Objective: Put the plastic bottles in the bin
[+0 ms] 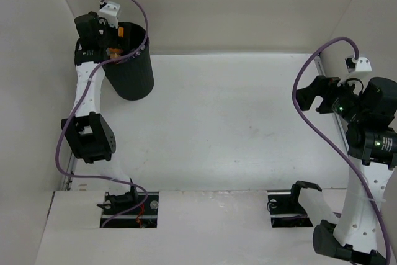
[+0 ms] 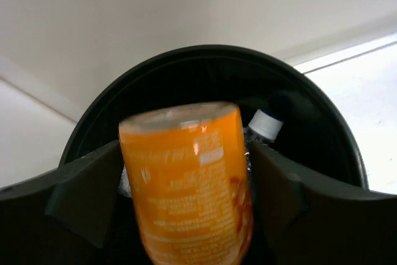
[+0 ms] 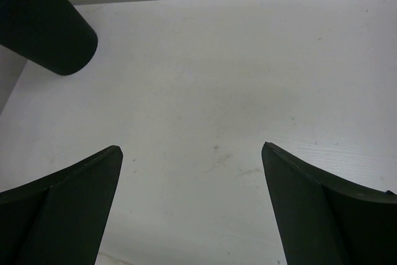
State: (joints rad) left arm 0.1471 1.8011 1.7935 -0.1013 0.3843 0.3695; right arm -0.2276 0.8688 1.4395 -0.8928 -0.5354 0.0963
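The black bin [image 1: 131, 76] stands at the table's far left. My left gripper [image 1: 110, 40] hangs over its mouth. In the left wrist view a stubby orange bottle [image 2: 186, 184] sits blurred between the fingers [image 2: 87, 190], with thin gaps on both sides, so the left gripper [image 2: 185, 153] is open. Below it, inside the bin [image 2: 205, 57], lies a clear bottle with a white cap [image 2: 265, 125]. My right gripper [image 1: 310, 94] hovers at the right side, open and empty [image 3: 192, 150], far from the bin [image 3: 46, 29].
White walls close in the table at the back and both sides; the bin stands close to the left one. The arm bases [image 1: 127, 206] sit at the near edge. A purple cable [image 1: 310, 122] loops beside the right arm.
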